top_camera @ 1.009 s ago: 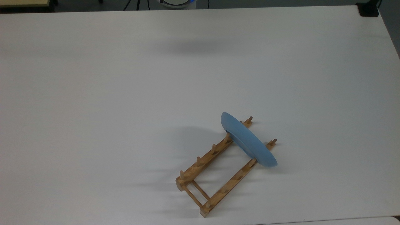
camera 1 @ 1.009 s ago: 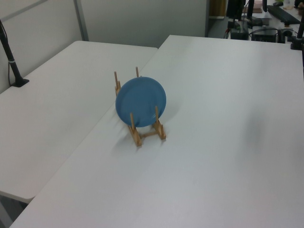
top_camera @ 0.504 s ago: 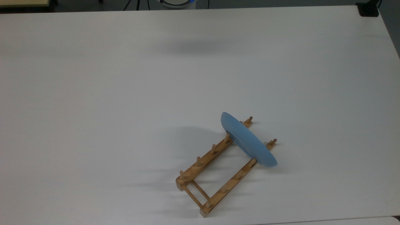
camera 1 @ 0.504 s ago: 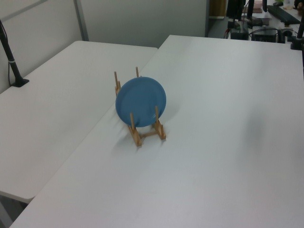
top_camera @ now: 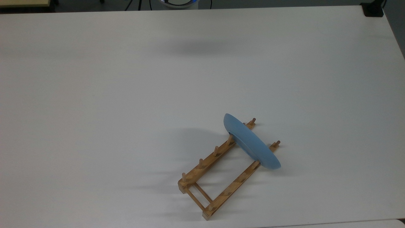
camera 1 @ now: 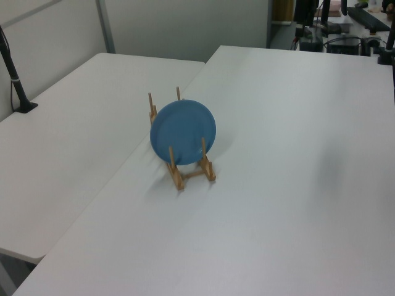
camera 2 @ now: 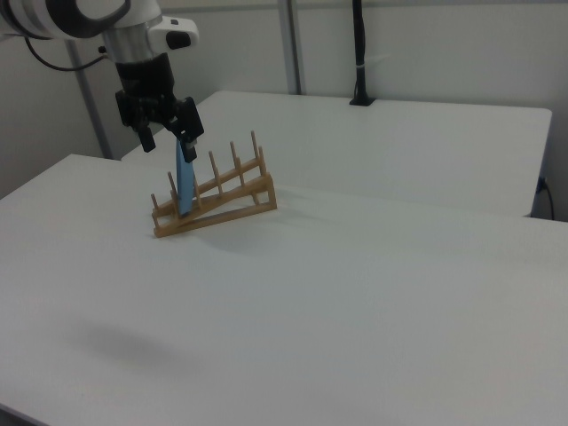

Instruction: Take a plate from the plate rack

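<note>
The light-blue plate point(top_camera: 251, 142) stands on edge between the pegs near one end of the wooden plate rack point(top_camera: 208, 167), leaning slightly. The left view shows the plate's point(camera 1: 183, 131) round face, with the plate rack point(camera 1: 191, 174) under it. In the right view the plate point(camera 2: 185, 182) is seen edge-on in the plate rack point(camera 2: 222, 200). My gripper point(camera 2: 167, 144) hangs open with nothing between its fingers; in the right view it sits just over the plate's top edge, and how far apart they are in depth I cannot tell.
A soft shadow point(top_camera: 196, 47) lies on the white table far from the rack. A second white table point(camera 1: 68, 123) adjoins the first. A black post point(camera 2: 358, 53) rises from it, and a black clamp point(top_camera: 373, 9) sits at a table corner.
</note>
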`<action>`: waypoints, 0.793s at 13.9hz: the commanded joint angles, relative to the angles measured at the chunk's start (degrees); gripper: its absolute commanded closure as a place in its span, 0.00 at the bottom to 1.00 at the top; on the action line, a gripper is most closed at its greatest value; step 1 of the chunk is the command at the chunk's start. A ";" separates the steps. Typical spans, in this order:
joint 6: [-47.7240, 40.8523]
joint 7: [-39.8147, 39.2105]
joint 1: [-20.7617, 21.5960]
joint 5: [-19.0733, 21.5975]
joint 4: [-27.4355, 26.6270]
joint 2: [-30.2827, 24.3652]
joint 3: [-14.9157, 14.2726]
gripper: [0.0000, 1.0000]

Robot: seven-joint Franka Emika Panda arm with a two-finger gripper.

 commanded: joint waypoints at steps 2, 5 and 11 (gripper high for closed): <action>0.13 -10.17 0.07 1.10 -0.63 0.02 0.11 0.00; 0.22 -19.25 -0.19 0.92 -0.46 0.28 0.03 0.00; 9.85 -20.42 1.12 1.01 0.68 1.68 0.11 0.00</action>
